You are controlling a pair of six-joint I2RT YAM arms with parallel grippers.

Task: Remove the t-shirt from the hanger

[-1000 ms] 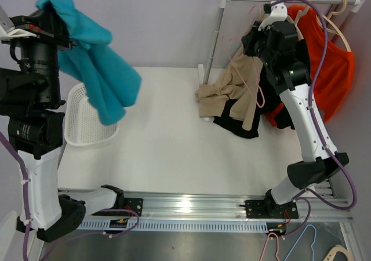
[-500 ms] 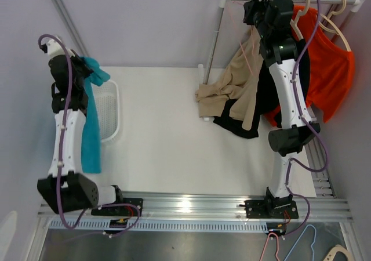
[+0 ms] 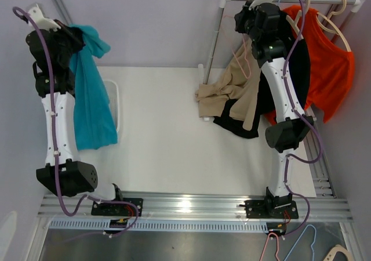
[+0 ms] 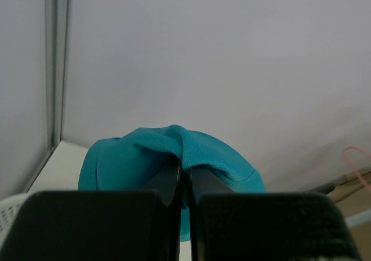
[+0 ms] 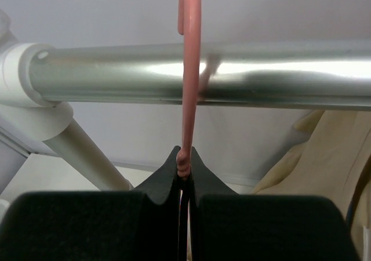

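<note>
My left gripper point(image 3: 78, 35) is shut on a fold of the teal t-shirt point(image 3: 93, 107) and holds it high at the far left, so the shirt hangs free of any hanger. In the left wrist view the teal cloth point(image 4: 139, 156) bunches over the closed fingertips point(image 4: 174, 177). My right gripper point(image 3: 253, 8) is up at the clothes rail point(image 3: 313, 0), shut on the neck of a bare pink wire hanger point(image 5: 190, 69). The hanger's hook rises in front of the metal rail point(image 5: 261, 81).
A white mesh basket point(image 3: 114, 113) stands on the table, partly behind the hanging teal shirt. An orange shirt point(image 3: 330, 64) hangs on the rail at the right. A tan garment point(image 3: 232, 90) and a black one point(image 3: 235, 124) droop to the table. Spare hangers point(image 3: 290, 246) lie at the bottom right.
My left arm has swung the teal shirt down and slightly right, and it now hangs more spread over the basket. My right gripper has shifted slightly left along the rail with the pink hanger.
</note>
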